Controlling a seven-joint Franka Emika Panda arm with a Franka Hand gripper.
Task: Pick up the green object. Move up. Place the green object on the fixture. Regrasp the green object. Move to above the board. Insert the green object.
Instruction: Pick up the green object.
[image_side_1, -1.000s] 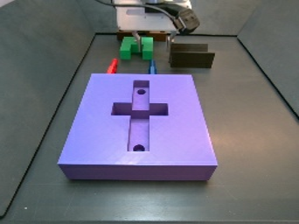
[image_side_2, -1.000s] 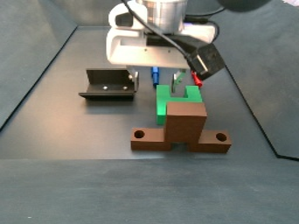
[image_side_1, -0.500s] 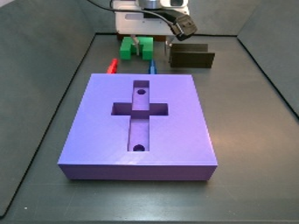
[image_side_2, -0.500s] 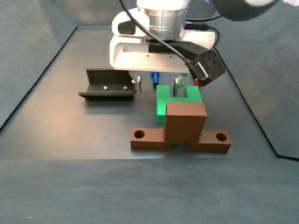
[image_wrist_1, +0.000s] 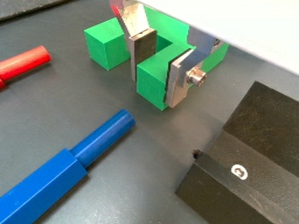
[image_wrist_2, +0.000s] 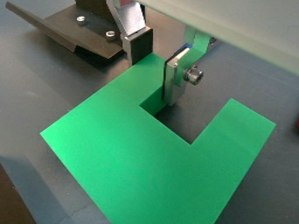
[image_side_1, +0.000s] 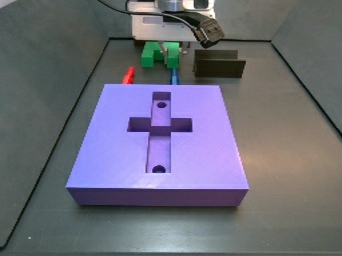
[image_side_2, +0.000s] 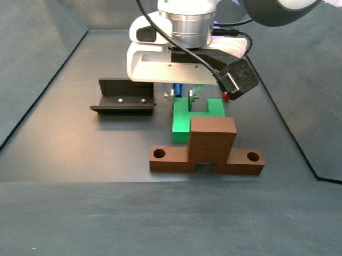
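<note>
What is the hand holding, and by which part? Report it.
The hand grips the green object by one prong of its U, a finger on each side.

Matt green object (image_wrist_1: 117, 42), brushed-metal tool (image_wrist_1: 162, 72) plates, smooth matt purple board (image_side_1: 160, 140)

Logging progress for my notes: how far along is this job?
Early. The gripper is down with its fingers either side of one arm of the green object, which sits on the floor. Nothing lifted yet. Left: placing on the fixture, regrasping, inserting in the board.
</note>
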